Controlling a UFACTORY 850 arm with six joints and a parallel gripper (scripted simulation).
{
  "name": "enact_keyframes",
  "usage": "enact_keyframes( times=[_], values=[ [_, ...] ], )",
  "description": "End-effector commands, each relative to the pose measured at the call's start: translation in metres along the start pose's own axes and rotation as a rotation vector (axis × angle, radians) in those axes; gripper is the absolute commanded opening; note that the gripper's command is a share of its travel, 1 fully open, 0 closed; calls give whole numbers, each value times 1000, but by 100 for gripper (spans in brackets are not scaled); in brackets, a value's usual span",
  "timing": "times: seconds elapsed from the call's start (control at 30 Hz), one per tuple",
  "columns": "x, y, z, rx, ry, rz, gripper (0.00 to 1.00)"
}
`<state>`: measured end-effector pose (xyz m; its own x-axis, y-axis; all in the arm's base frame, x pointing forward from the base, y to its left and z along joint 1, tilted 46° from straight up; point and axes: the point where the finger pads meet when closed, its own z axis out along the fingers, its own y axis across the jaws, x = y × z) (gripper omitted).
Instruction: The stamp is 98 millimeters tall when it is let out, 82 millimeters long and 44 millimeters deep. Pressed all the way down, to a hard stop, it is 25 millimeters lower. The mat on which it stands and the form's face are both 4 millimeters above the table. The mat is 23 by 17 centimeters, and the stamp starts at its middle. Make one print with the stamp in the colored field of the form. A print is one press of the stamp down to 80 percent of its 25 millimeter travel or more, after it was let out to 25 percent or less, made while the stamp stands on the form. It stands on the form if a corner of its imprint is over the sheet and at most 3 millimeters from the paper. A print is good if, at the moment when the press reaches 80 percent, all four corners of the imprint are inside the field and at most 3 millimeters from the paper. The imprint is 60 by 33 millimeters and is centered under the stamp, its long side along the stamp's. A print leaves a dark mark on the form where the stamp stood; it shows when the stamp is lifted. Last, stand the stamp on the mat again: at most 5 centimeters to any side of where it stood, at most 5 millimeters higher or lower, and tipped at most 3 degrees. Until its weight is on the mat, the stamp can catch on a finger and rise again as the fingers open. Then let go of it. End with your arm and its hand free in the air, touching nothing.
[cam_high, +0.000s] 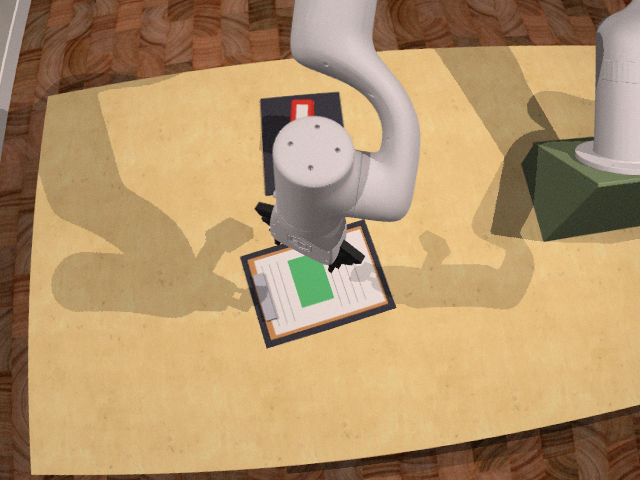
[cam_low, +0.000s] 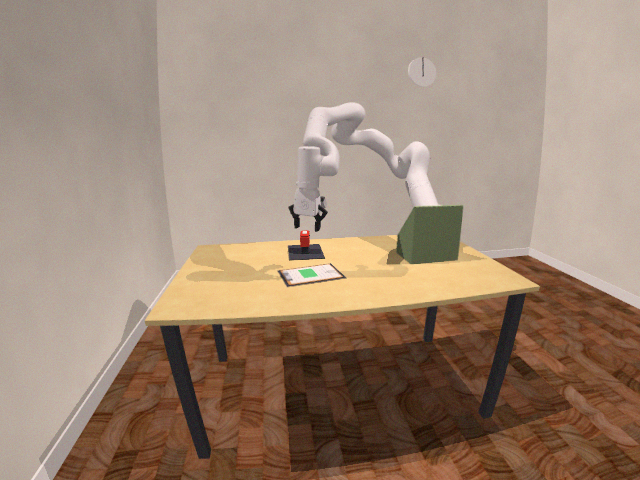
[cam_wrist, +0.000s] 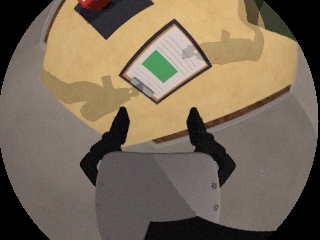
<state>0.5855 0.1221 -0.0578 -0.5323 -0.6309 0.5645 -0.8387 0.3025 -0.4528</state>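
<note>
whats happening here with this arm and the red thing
A white robot arm hangs its gripper above the table, fingers wide open and holding nothing. The red stamp stands untouched on its dark mat, just below and behind the gripper. In front of the mat lies a form on a clipboard; its green field shows no dark mark, so no print has been made yet. The arm's green base block sits at the right.

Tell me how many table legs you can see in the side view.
4. Front left leg and front right leg stand nearest the camera; back left leg and back right leg show under the table top. None seem hidden.
</note>
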Motion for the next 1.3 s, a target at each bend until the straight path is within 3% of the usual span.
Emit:
enact_keyframes(
  times=[0.0, 0.17, 0.3, 0.33, 0.67, 0.83, 1.03, 1.1, 1.27],
  values=[
    [0, 0, -12, -33, 11, -276, 100],
    [0, 0, -16, -48, 14, -468, 100],
    [0, 0, -16, -48, 14, -468, 100],
    [0, 0, -16, -48, 14, -468, 87],
    [18, -11, -12, -48, 14, -468, 87],
    [57, -35, -5, -48, 14, -468, 87],
    [131, -78, 10, -48, 14, -469, 87],
    [131, -78, 10, -48, 14, -469, 87],
    [198, -118, 24, -48, 14, -469, 87]
  ],
)
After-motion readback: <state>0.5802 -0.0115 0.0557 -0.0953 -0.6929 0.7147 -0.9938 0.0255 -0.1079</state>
